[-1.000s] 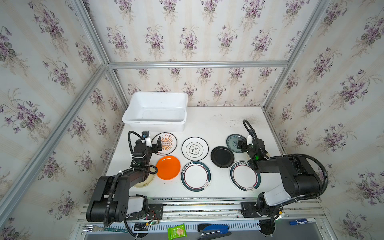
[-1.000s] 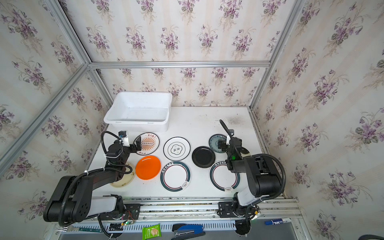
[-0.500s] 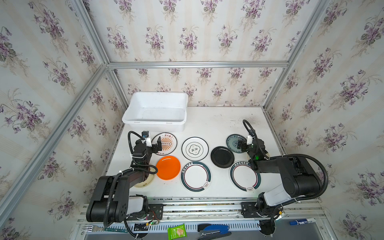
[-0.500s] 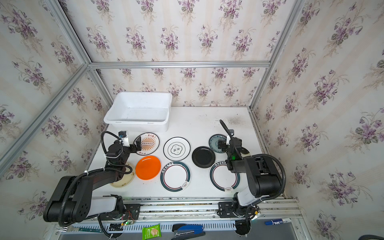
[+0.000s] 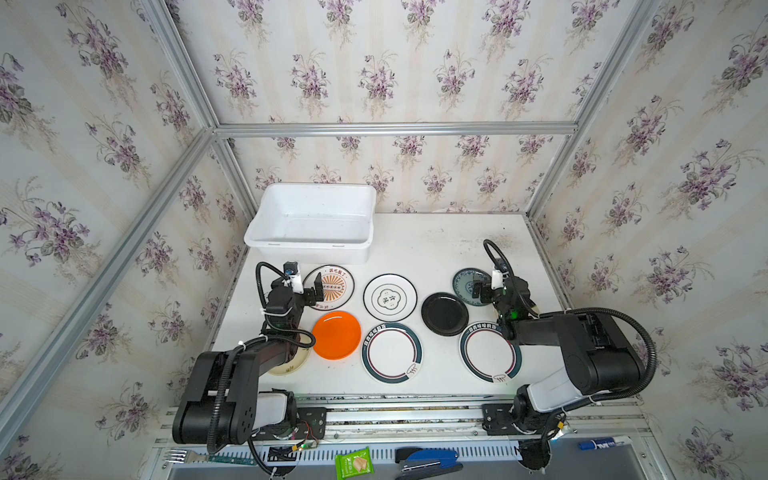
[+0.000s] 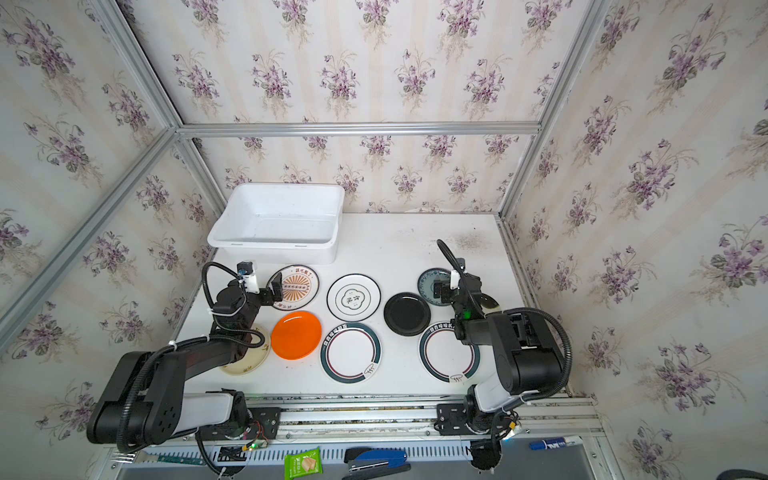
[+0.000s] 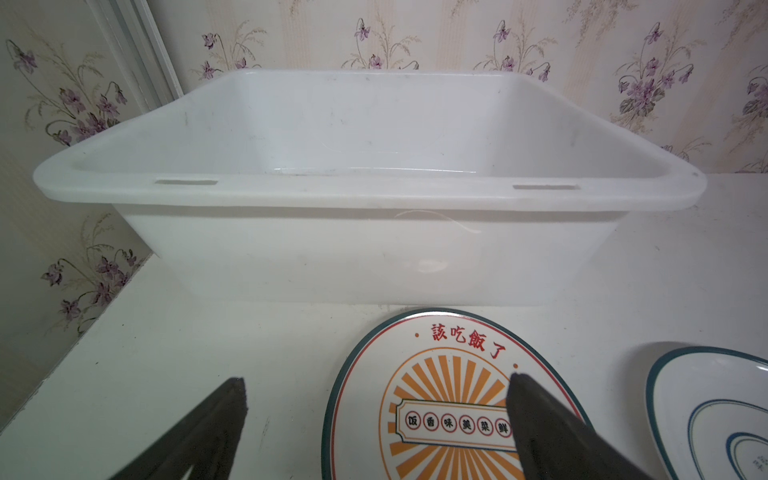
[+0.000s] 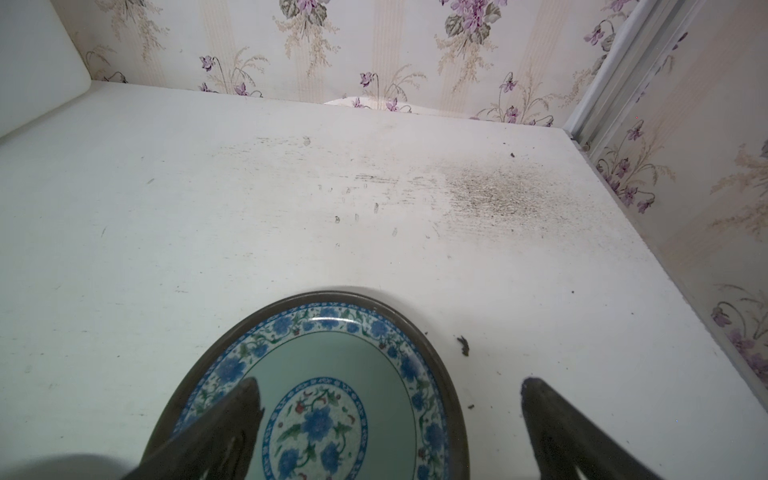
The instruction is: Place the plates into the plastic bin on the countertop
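Shows the left gripper (image 5: 312, 293) spread wide and holding nothing, low over the 9 o'clock rim of the sunburst plate (image 5: 332, 286). In the left wrist view, one fingertip (image 7: 536, 411) over the plate's print, its mate over bare countertop (image 5: 415, 249). Shows the right gripper (image 5: 479, 291) likewise wide and holding nothing, above the 3 o'clock side of the blue patterned plate (image 5: 464, 279).

Outward from there:
- black plate (image 5: 444, 313) at 7 o'clock of the blue one
- emblem plate (image 5: 390, 297) mid-table
- a teal-banded plate (image 5: 391, 352) at 6 o'clock of the emblem plate
- a second teal-banded plate (image 5: 490, 351) at 5 o'clock of the black plate
- orange plate (image 5: 336, 334) beside the left arm
- cream plate (image 5: 291, 363) partly beneath that arm

Places the plastic bin (image 5: 309, 244) at 12 o'clock of the left gripper, against the far wall — every plate outside it, on the countertop. Differs in nothing visible from one second earlier — same arm poses, same plate layout.
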Robot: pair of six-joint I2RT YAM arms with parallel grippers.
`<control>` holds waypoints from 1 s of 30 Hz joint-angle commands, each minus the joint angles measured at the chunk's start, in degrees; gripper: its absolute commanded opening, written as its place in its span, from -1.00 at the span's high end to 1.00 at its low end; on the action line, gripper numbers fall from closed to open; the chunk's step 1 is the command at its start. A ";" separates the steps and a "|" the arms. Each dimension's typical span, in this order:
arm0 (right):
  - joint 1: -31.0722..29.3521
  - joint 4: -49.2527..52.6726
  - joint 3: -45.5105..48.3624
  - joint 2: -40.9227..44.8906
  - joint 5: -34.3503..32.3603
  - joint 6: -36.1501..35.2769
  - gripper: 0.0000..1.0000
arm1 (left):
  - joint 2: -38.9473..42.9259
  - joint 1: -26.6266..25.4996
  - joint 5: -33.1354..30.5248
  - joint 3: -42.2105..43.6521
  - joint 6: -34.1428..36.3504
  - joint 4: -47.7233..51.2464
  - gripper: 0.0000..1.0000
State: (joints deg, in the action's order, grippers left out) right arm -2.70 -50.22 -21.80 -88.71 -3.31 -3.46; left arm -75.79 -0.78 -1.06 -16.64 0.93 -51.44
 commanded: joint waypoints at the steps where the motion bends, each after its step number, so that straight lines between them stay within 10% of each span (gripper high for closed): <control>1: 0.42 0.19 -1.14 0.05 -0.41 0.50 -0.99 | -0.14 0.52 0.94 -0.48 0.48 -0.55 -0.99; 16: -4.25 21.22 -6.49 13.56 -17.92 4.33 -0.99 | 13.55 -1.05 -12.14 -1.83 -5.29 14.25 -0.99; 30: -2.14 71.91 -23.74 21.57 -6.65 25.15 -0.99 | 21.65 -15.31 -25.20 -9.18 -14.35 36.76 -0.99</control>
State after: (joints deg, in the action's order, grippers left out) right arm -6.11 5.48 -43.44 -67.68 -12.49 14.37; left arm -54.33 -13.13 -21.45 -24.51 -10.57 -21.85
